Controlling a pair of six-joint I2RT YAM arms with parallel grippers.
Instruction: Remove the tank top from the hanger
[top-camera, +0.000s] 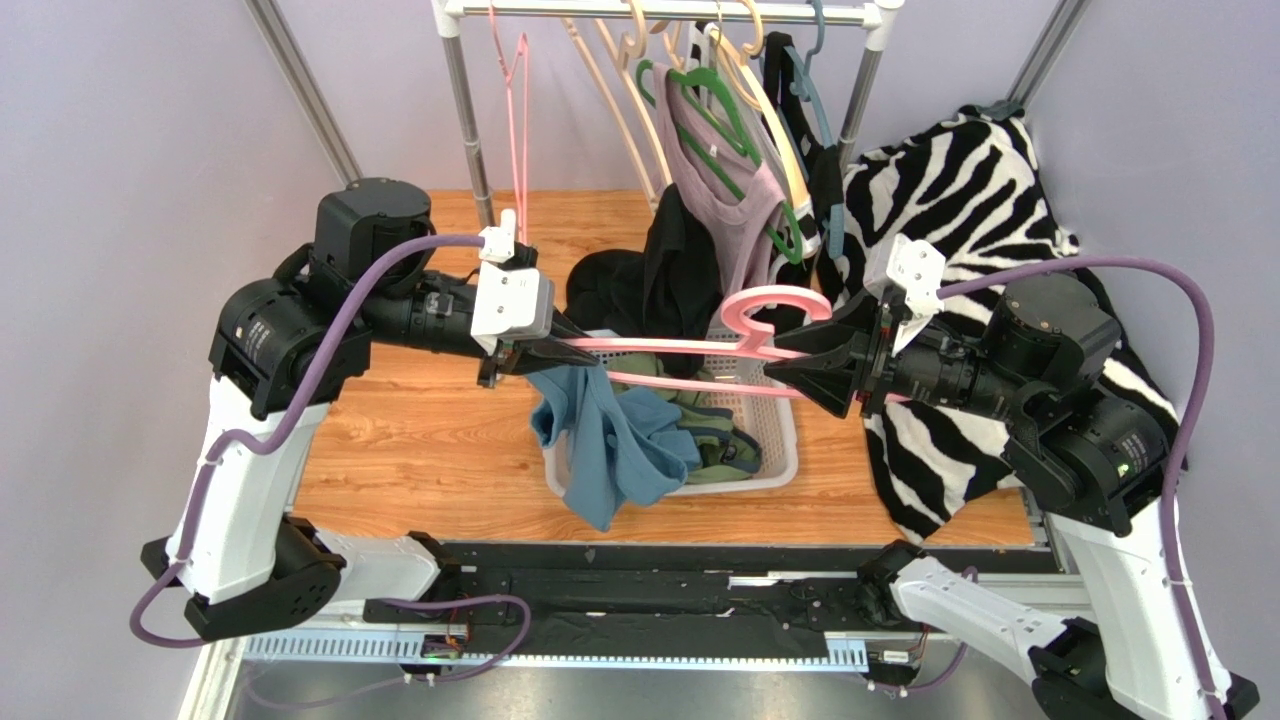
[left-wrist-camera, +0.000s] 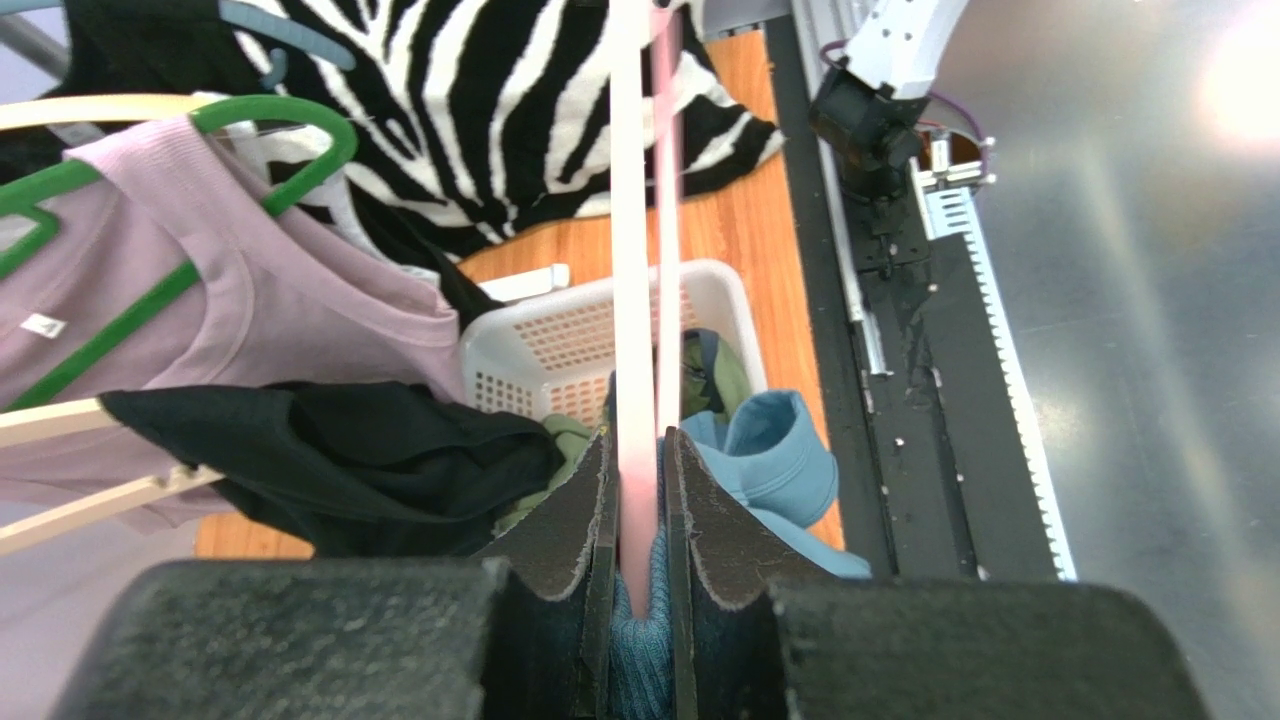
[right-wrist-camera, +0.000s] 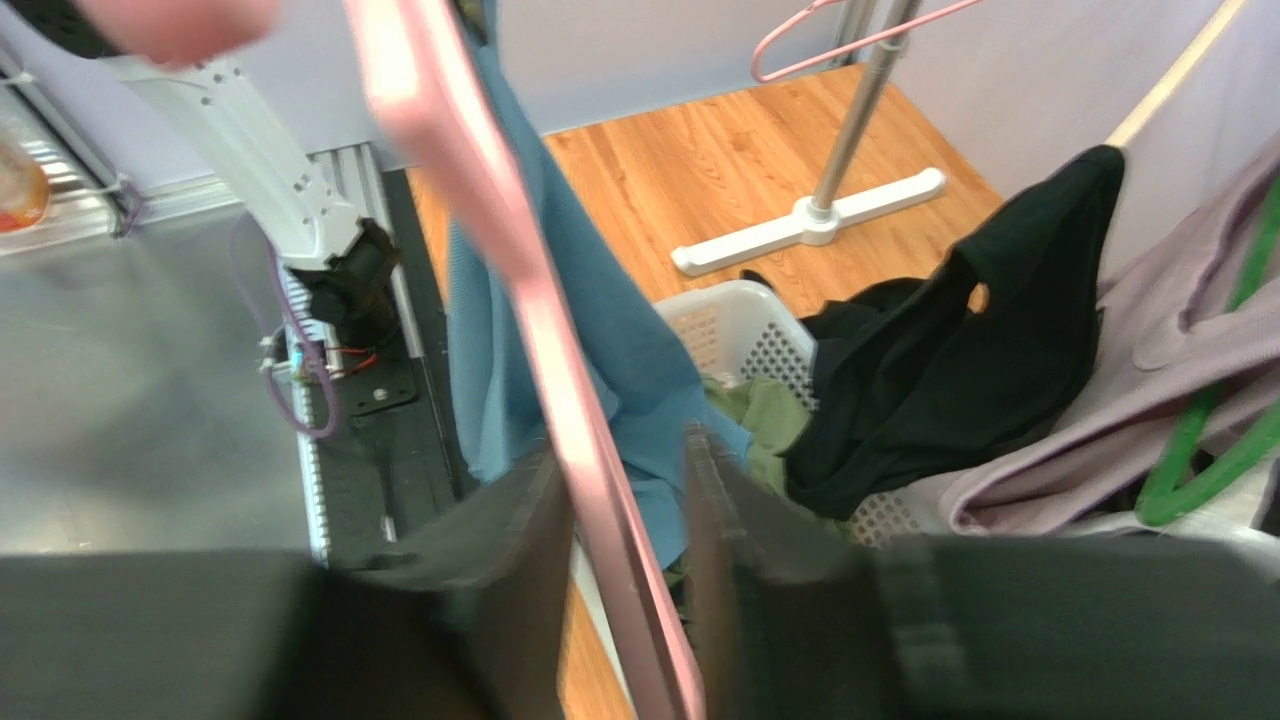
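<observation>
The blue tank top (top-camera: 609, 435) hangs from the left end of a pink hanger (top-camera: 661, 348) held level over the basket. My left gripper (top-camera: 559, 353) is shut on that end of the hanger. In the left wrist view its jaws (left-wrist-camera: 639, 450) pinch the pink bar (left-wrist-camera: 633, 225), with ribbed blue fabric (left-wrist-camera: 774, 458) caught low between them. My right gripper (top-camera: 796, 368) straddles the hanger's other end below the hook. In the right wrist view the gripper (right-wrist-camera: 624, 465) is open. The bar (right-wrist-camera: 496, 225) lies against one finger with a gap to the other, and the blue cloth (right-wrist-camera: 631, 360) is behind.
Below the hanger, a white basket (top-camera: 774, 450) holds green clothes. A black garment (top-camera: 669, 278) and a lilac top on a green hanger (top-camera: 736, 195) hang from the rack (top-camera: 661, 12) behind. Zebra-print cloth (top-camera: 962, 180) covers the right side. The rack's pole (top-camera: 478, 150) stands at the back left.
</observation>
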